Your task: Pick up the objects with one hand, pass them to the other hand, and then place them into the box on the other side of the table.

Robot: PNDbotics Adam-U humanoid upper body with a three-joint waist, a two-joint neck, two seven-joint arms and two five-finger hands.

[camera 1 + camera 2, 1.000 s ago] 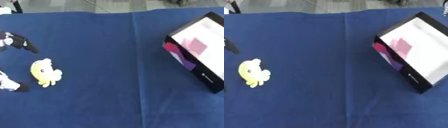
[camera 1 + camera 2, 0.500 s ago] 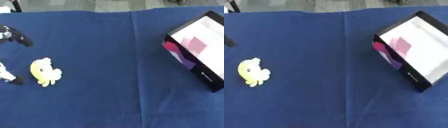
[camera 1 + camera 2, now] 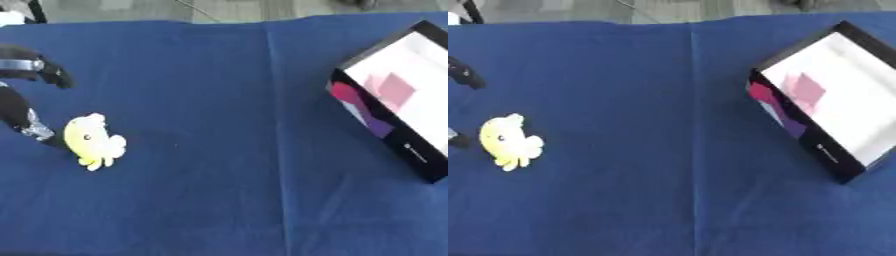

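Left eye view is showing your left hand point(image 3: 26, 95) spread apart around nothing, just beside the small yellow plush toy point(image 3: 91, 141) lying on the blue-clothed tabletop point(image 3: 219, 100). You are needing to bracket the toy before closing; the black open box point(image 3: 398, 97) is waiting far right.

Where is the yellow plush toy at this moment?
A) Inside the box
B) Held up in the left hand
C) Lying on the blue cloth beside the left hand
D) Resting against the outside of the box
C: the yellow plush toy lies flat on the blue cloth, just right of the left hand, far from the box.
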